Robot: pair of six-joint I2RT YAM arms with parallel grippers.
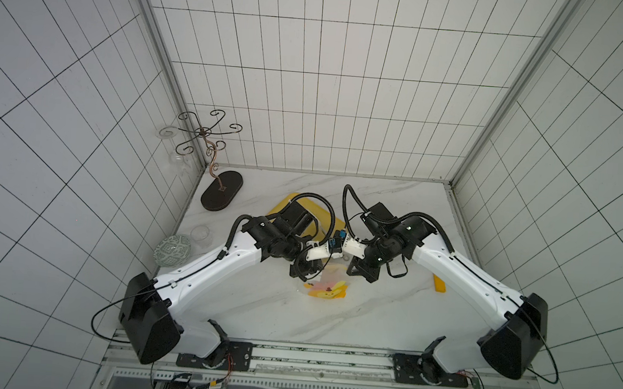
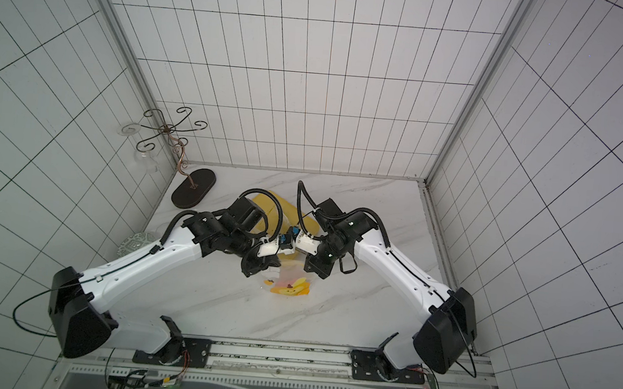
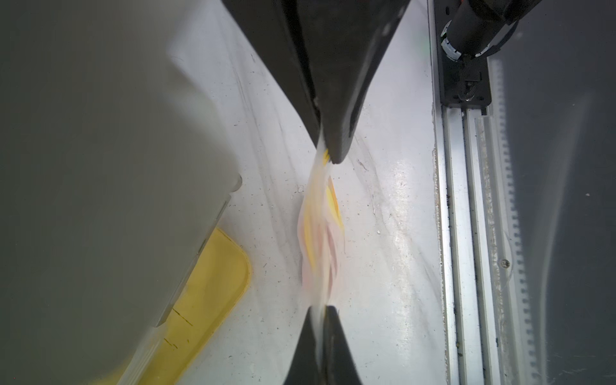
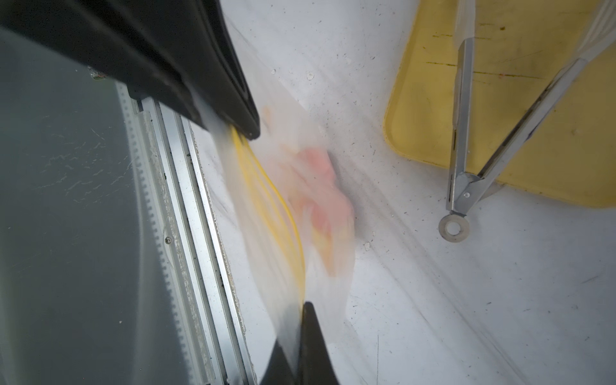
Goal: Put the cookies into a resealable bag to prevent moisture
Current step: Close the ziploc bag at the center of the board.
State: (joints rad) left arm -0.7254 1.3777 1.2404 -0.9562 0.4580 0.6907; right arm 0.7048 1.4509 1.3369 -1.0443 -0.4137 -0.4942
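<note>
At the front centre of the tabletop [image 1: 255,312], between my two arms, the resealable bag [image 1: 329,286] is held up by its upper edge, with both of my hands on it. My left hand [image 1: 305,273] is clenched on one end of that edge, and in the left wrist view the clear film comes out from between the pressed fingers [image 3: 336,126]. My right hand [image 1: 361,272] is clenched on the other end. The bag is blurred in both wrist views. Pink cookies [image 4: 316,166] show through the film, inside the bag; their number cannot be told. Whether the bag's lower end touches the tabletop I cannot tell. Behind my hands lies a yellow tray [image 4: 533,116]. Metal tongs [image 4: 466,133] rest on it, their ring end past the rim over bare tabletop.
</note>
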